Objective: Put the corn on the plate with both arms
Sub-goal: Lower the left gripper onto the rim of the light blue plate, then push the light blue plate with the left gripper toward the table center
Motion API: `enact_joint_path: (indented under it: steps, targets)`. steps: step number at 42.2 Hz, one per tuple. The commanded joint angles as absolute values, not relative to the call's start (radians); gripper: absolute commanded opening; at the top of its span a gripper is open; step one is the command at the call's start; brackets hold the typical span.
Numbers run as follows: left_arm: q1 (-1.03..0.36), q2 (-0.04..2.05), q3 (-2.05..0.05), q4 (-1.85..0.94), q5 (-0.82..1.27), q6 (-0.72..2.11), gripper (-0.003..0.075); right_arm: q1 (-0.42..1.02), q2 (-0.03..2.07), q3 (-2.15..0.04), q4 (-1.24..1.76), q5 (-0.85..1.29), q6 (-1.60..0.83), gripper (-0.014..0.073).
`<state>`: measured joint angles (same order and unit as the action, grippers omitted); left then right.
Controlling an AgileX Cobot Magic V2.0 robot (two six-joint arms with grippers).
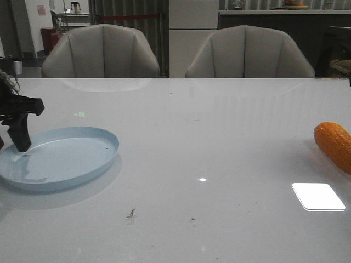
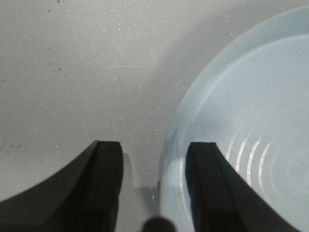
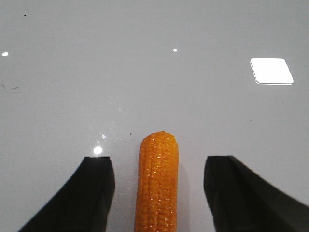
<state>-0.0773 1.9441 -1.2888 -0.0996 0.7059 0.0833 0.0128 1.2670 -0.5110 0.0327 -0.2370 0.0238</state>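
The pale-blue plate [image 1: 60, 159] lies on the white table at the left. My left gripper [image 1: 19, 139] is down at the plate's left rim. In the left wrist view the left gripper [image 2: 154, 147] is open and straddles the rim of the plate [image 2: 241, 121], one finger inside it and one over the table. The orange-yellow corn [image 1: 334, 143] lies on the table at the far right edge. In the right wrist view the right gripper [image 3: 158, 162] is open, well above and away from the corn [image 3: 158, 193], which shows between its fingers. The right gripper is out of the front view.
Two grey chairs [image 1: 101, 52] [image 1: 249, 52] stand behind the table's far edge. A bright square light reflection [image 1: 318, 196] lies on the table near the corn. Small dark specks [image 1: 130, 213] mark the front of the table.
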Motion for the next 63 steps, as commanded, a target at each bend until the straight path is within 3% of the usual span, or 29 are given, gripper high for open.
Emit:
enact_joint_path:
  steps: [1,10,39,63]
  targets:
    - [-0.082,1.892,-1.318,-0.111,0.675,0.079,0.0235,0.006,1.246,-0.542,0.033,-0.322,0.021,0.0519]
    - [-0.082,1.897,-1.318,-0.114,0.668,0.079,0.0128,0.006,1.246,-0.542,0.033,-0.322,0.021,0.0519]
    - [-0.082,1.965,-1.332,-0.130,0.739,0.079,0.0094,0.006,1.246,-0.542,0.033,-0.321,0.021,0.0519]
    - [-0.170,1.946,-1.558,-0.388,0.837,0.232,0.0094,0.006,1.246,-0.542,0.033,-0.312,0.021,0.0519]
